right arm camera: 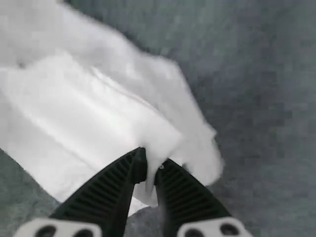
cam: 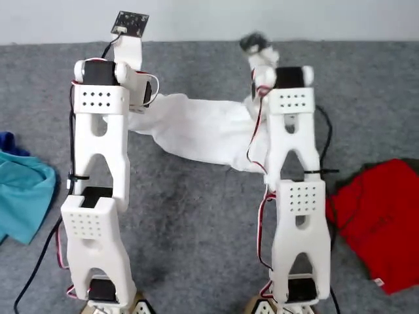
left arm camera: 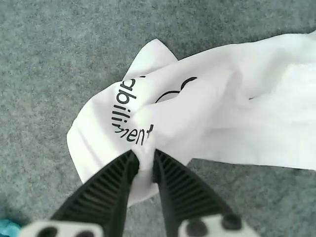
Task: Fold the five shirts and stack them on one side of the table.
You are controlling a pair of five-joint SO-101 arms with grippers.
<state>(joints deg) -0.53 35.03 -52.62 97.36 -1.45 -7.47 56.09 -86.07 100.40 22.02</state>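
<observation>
- the white shirt hangs stretched between the two arms at the far middle of the table. one end is at each gripper, and it sags a little in between. my guess is that it is being pulled flat before a fold.
- the left gripper is nearly closed, its jaws pinching a small bunch of cloth at the printed end of the white shirt. the cloth around the pinch puckers and bulges, so the grip looks firm.
- the right gripper is likewise nearly closed, nipping the edge of the plain end where the cloth lies in layers.
- holding opposite ends lets the arms spread the shirt and set it down even. i'd judge that a one-sided grip would leave it bunched.
- a teal shirt with a blue shirt just behind it lies crumpled at the left edge, well apart from the white one.
- a red shirt lies crumpled at the right edge, beside the right arm.
- none of them looks folded or stacked yet, so the task seems early.
</observation>
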